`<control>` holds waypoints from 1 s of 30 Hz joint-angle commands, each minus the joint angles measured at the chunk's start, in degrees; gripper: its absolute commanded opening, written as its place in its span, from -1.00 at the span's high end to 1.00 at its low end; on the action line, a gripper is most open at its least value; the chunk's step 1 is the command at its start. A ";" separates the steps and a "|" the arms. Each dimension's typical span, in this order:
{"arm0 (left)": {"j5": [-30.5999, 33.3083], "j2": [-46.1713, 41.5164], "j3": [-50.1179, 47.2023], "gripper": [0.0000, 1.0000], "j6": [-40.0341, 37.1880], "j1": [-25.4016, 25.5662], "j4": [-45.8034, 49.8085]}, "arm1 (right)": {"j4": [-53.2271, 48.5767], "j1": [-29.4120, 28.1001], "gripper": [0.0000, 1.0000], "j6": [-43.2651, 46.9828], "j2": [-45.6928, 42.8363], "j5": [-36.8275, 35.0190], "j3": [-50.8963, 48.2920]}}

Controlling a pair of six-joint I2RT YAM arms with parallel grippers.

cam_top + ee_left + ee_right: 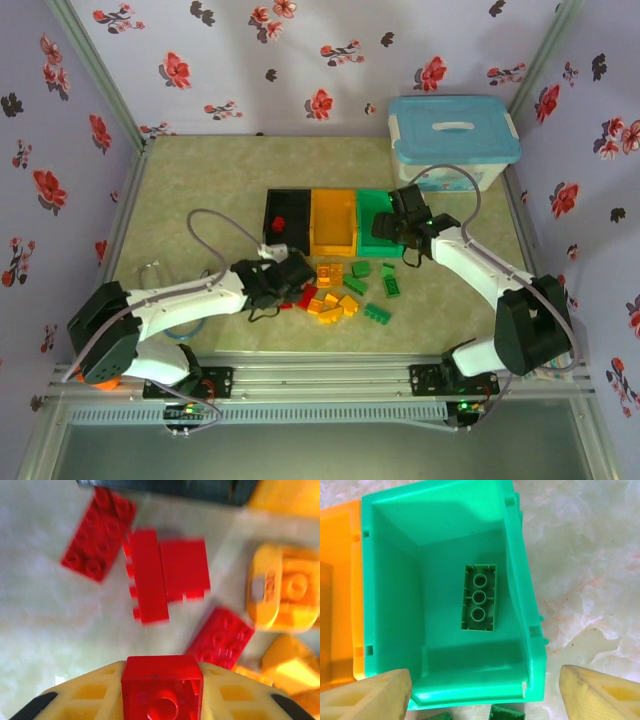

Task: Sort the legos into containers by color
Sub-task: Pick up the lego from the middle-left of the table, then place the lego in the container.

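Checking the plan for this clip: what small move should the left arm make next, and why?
Probably lift and swing toward the black bin. The left tool is shut on a red brick, loose red bricks lie on the table just beyond it, and the black bin already holds a red piece, so red likely goes there.

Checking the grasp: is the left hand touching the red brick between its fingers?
Touching. The left wrist view shows the left hand, fingers pressed against both sides of the red brick, no gap.
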State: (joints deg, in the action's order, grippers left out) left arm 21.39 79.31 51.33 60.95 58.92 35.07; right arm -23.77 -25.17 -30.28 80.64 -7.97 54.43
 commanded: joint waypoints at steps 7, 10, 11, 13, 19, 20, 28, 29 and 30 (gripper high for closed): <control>-0.04 4.91 15.73 0.53 -19.56 -13.52 -5.07 | 1.21 -1.18 -0.55 -2.48 -4.69 2.40 -2.27; -2.84 9.19 19.86 0.53 -22.51 -17.28 -6.11 | 0.97 -1.80 -0.55 -2.25 -7.16 2.08 -3.12; -4.06 10.58 21.08 0.53 -23.31 -18.49 -6.43 | 0.79 -1.84 -0.55 -2.13 -8.06 1.91 -3.57; -5.42 13.11 23.38 0.53 -24.45 -20.38 -6.72 | 0.73 -1.93 -0.55 -1.97 -9.49 1.51 -4.45; -7.89 19.28 28.36 0.51 -26.72 -23.90 -7.12 | 0.62 -1.90 -0.55 -1.90 -12.29 1.16 -6.64; -8.45 20.22 29.05 0.51 -27.13 -24.25 -7.12 | 0.77 -1.90 -0.55 -1.96 -12.41 1.33 -6.79; -9.30 26.29 33.67 0.41 -29.07 -24.99 -5.24 | 1.71 -1.99 -0.55 -2.61 -11.69 2.76 -7.24; -9.39 26.83 34.36 0.36 -29.22 -24.99 -4.69 | 1.85 -1.99 -0.55 -2.66 -11.73 2.78 -7.24; -9.48 27.16 34.99 0.25 -29.26 -24.99 -3.98 | 1.88 -2.06 -0.55 -2.66 -11.67 2.78 -7.24</control>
State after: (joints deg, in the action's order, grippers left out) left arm 12.75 105.03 83.53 33.26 34.22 28.86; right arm -23.35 -26.79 -32.01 69.10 -5.72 47.64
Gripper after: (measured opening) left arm 0.362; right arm 0.775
